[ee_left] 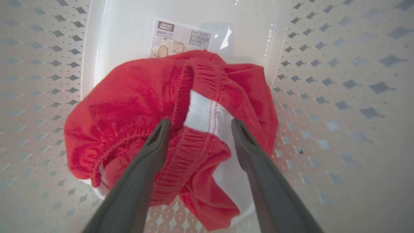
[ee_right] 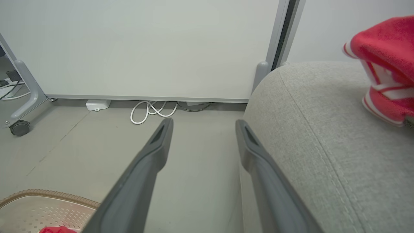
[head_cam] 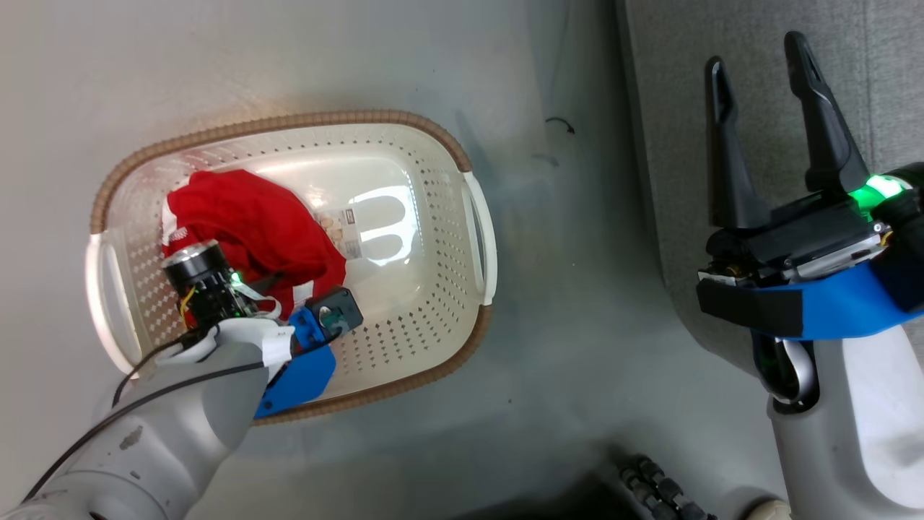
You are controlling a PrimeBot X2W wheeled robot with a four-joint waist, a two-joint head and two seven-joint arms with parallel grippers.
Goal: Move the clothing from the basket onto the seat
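Pick setup: left gripper [ee_left: 200, 122] inside basket [ee_left: 323, 97], poised over clothing [ee_left: 129, 106].
Jaws wide astride a red-white fold, placed to pinch it, nothing held; right gripper [head_cam: 754, 54] open, empty, by seat [ee_right: 307, 129].

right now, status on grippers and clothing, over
Left gripper open astride red-and-white fabric garment in cream perforated plastic basket. Right gripper open, empty, beside light-grey woven sofa seat. Second red-and-white garment on seat. Nothing blocking.

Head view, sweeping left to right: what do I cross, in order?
Basket with the red clothing inside → floor → seat → right gripper, open, seen against the seat.
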